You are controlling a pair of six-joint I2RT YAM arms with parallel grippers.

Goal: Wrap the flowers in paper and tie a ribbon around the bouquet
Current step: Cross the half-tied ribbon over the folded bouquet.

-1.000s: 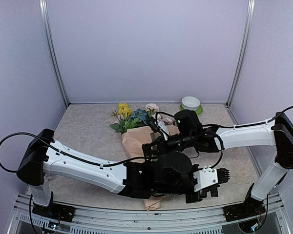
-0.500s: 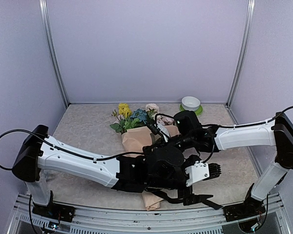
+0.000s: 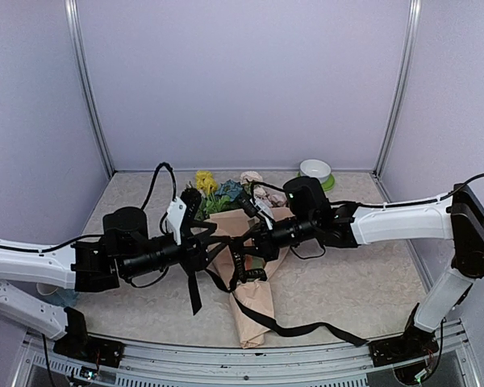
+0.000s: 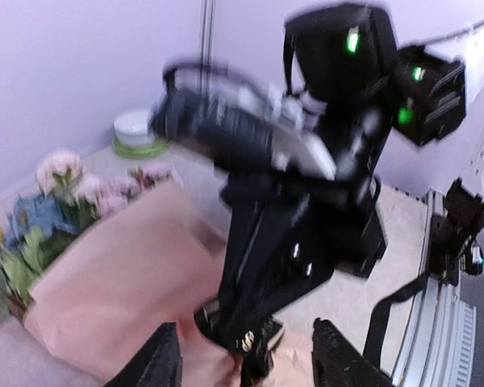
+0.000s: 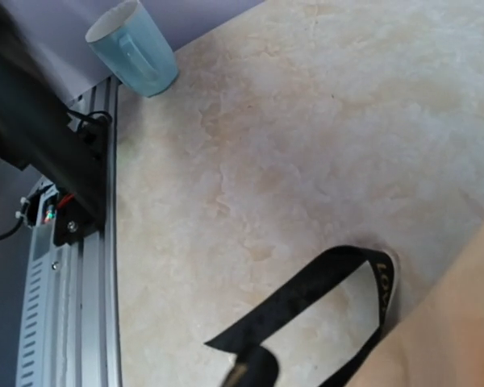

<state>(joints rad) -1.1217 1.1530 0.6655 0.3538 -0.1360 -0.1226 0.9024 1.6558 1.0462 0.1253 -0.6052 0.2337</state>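
Peach-tan wrapping paper (image 3: 248, 329) rolled into a cone lies at the middle of the table (image 3: 363, 274). Its narrow tail points to the near edge. Its mouth opens toward the far edge, where the bunch of pale pink, blue and yellow artificial flowers (image 3: 218, 193) spills out.

From above, both arms reach in over the cone's upper half. The left gripper (image 3: 218, 238) and the right gripper (image 3: 250, 238) sit close together there. The long flat black ribbon (image 3: 306, 330) hangs in one short strand below the left arm; another strand crosses the cone's tail and trails off toward the near right corner.

Only the left wrist view, which is blurred, shows the left claw's two fingers (image 4: 157, 363) standing moderately apart with nothing gripped between them. It also shows the right claw's tip above the paper. The right claw is closed tight, but no view shows whether it pinches anything.

The right wrist view shows a pale teal mug (image 5: 137, 48) by the table's edge rail, with a loop of ribbon lying flat beside the paper.

The tabletop is mottled beige, like stone. Lilac walls (image 3: 242, 81) with slim metal corner posts enclose it. A white bowl on a green saucer (image 3: 315, 171) sits in the far right corner.
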